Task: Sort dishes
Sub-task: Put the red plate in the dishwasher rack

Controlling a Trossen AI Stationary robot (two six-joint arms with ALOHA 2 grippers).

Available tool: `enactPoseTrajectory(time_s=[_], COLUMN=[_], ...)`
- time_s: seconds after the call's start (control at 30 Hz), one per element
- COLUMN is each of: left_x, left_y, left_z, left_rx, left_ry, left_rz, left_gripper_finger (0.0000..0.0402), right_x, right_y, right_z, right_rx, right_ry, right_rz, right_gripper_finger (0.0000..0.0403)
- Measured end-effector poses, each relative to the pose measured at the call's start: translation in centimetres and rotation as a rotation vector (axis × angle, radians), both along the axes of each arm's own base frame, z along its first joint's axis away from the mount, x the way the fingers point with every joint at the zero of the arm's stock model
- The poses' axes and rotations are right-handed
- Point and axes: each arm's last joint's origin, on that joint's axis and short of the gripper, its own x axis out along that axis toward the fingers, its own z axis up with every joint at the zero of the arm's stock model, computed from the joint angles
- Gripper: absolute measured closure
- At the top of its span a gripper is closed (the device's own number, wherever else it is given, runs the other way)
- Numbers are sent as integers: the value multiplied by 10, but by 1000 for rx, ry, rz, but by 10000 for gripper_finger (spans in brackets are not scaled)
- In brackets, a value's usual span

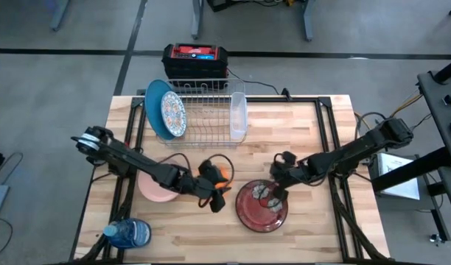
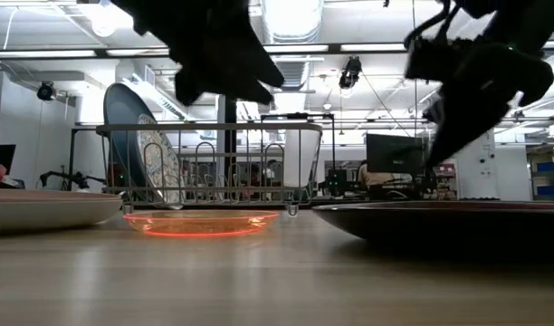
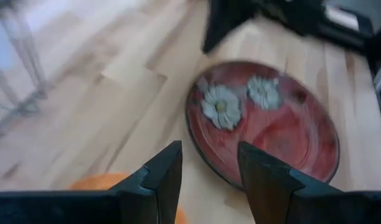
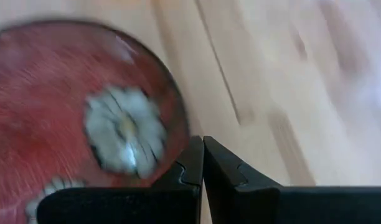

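Here, 2 grippers work near the table's [image 1: 306, 228] front middle. The left gripper [image 1: 217, 197] hovers with its fingers [image 3: 162, 177] parted and nothing between them, just above the orange bowl [image 1: 221, 172] and beside the red plate [image 1: 261, 205]. The right gripper [image 1: 278, 193] has its fingers [image 4: 189, 163] pressed together, empty, over the red plate's rim on the side nearer the rack. That plate lies flat and bears white flowers. The pink dish [image 1: 155, 189] sits flat under the left arm. In the wire rack [image 1: 203, 110] at the table's back, the blue plate [image 1: 156, 101] and the patterned plate [image 1: 173, 114] stand on edge at the left end, touching or nearly so. A clear container [image 1: 238, 115] is at the rack's right end. A blue bottle [image 1: 130, 234] lies at the front left corner.
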Motion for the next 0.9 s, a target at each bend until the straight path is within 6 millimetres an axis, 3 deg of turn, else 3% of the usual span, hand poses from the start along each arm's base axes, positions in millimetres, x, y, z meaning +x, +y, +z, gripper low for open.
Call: enactPoseTrajectory(time_s=[0.17,0.37,0.57,0.9], left_x=[23,52,64,59], left_y=[-10,-23,-27,-25], left_z=[-26,-50,-57,-70], left_rx=[74,209,212,144], left_ry=[87,155,167,207], left_rz=[-103,-236,-263,-259], left_gripper_finger=[258,258,267,284], right_x=[-24,-36,-46,-43], right_y=[-5,-6,-9,-7], right_z=[5,8,-8,-33], right_rx=[157,334,403,456], right_ry=[100,42,77,54], right_rz=[-157,-157,-258,-257], right_gripper_finger=[403,393,320,185])
